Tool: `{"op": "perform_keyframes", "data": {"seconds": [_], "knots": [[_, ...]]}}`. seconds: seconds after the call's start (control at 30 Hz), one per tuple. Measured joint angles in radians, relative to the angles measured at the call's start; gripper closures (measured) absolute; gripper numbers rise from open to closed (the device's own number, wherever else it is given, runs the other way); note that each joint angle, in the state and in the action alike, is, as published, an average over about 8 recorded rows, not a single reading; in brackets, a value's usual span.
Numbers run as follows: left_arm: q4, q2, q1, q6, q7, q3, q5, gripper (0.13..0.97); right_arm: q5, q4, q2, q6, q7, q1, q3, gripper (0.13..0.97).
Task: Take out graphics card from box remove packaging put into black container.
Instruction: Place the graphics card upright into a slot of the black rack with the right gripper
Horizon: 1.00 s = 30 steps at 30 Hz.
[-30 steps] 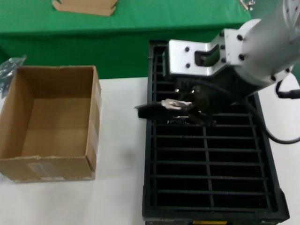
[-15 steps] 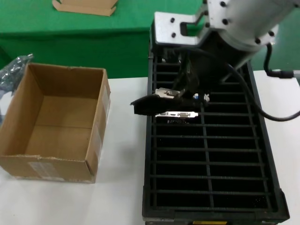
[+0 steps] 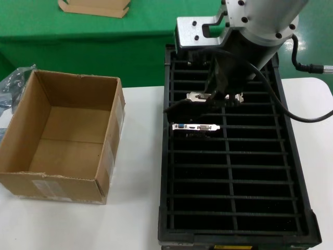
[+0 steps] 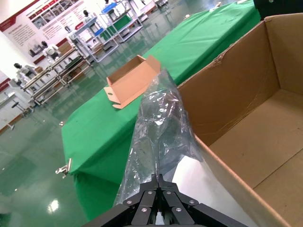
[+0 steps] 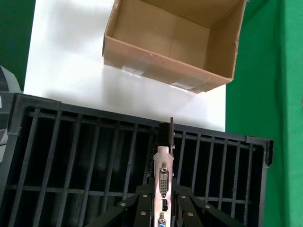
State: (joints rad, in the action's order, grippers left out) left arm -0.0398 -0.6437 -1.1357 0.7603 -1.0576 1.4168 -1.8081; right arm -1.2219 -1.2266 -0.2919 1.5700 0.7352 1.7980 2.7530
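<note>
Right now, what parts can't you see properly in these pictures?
- Right gripper: hidden under its arm in head view.
- Held graphics card: circuit side unseen edge-on in right wrist view.
- Left gripper: outside head view.
- Packaging: cropped at head view's left edge.

A white desk (image 3: 135, 219) carries the work in the head view. Behind it stands a second desk draped in a green cloth (image 3: 93, 23) that hangs down its front, and a flat tan cardboard tray (image 3: 93, 6) lies on it near the far edge. The left wrist view looks along the same green cloth (image 4: 109, 123) and the tan tray (image 4: 132, 80) into a large hall with a glossy green floor (image 4: 28, 161) that reflects overhead light. Metal shelving racks (image 4: 94, 26) stand in rows farther back, and a white wall banner with red lettering (image 4: 28, 12) hangs above them.
</note>
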Motion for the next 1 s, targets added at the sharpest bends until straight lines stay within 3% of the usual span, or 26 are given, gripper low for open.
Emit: {"op": "perform_keyframes", "data": {"seconds": [1.0], "knots": [[0.017,0.000,0.003,-0.046,0.015,0.040,-0.033,0.958,-0.091,-0.106,-0.156,0.000,-0.007,-0.096,0.000,0.906]]}}
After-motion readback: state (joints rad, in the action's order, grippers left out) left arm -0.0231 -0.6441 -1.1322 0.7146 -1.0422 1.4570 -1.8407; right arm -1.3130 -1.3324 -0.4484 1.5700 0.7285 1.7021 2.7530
